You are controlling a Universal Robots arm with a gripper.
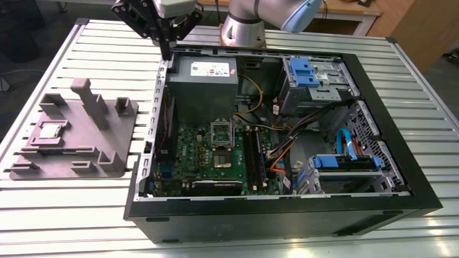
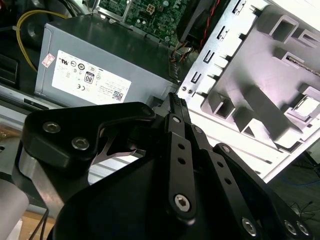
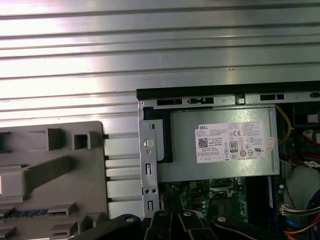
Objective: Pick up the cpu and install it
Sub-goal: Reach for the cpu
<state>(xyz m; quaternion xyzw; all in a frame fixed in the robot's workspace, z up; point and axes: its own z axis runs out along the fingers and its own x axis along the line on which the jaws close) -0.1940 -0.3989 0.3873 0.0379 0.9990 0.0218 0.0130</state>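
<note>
tool (image 1: 166, 54) — closed, empty | over case (image 1: 287, 220) corner | cpu (image 1: 49, 130) on fixture (image 1: 86, 144)

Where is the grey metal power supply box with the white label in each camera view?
Exterior view: grey metal power supply box in the black computer case's far corner, exterior view's left.
Second wrist view: box inside the case's wall.
First wrist view: box inside the case's wall.
Shared landmark: grey plastic fixture plate.

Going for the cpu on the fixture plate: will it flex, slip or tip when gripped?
The cpu looks like a thin flat square, so probably rigid and light. Its silvery top looks smooth, so it may slip. It lies flat in a recess of the grey fixture plate, so tipping seems unlikely.
</note>
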